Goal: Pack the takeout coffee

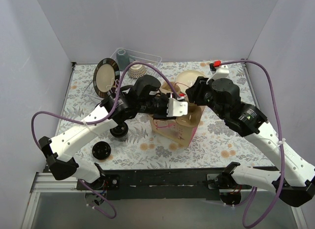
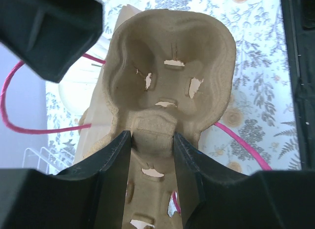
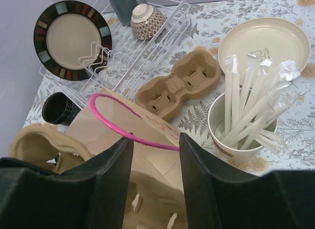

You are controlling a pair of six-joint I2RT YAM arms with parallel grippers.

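The left gripper (image 2: pixel 152 136) is closed at a narrow width on a cardboard cup carrier (image 2: pixel 172 51). Its two black fingers press the ridge between the carrier's wells. The carrier hangs over the mouth of a brown paper bag (image 3: pixel 96 133), which stands upright in the middle of the table. The bag's pink handles (image 3: pixel 123 128) loop out on both sides of the carrier.

The right gripper (image 3: pixel 156 139) meets it from the other side, with its fingers partway apart across the bag's top edge. Slitted cardboard shows low between them. I cannot tell whether they pinch the bag or the cardboard, or only straddle them.

The coffee cup (image 1: pixel 119 129) stands on the flowered tablecloth (image 1: pixel 216 140), just beside the left forearm and left of the bag. Its black lid and dark ribbed side show. A second black lid (image 1: pixel 101 150) lies nearer the front edge, apart from the first. From above I cannot tell whether a cup sits under it.

Beyond the bag, a spare cup carrier (image 3: pixel 177 88) lies flat on the cloth. Beside it is a pale cup full of wrapped straws (image 3: pixel 241 125), and a cream plate (image 3: pixel 266 42) lies behind that. At the far left a white wire dish rack (image 3: pixel 147 51) holds a dark-rimmed plate (image 3: pixel 71 37) on edge, a patterned bowl (image 3: pixel 145 19) and a grey cup (image 1: pixel 121 55).
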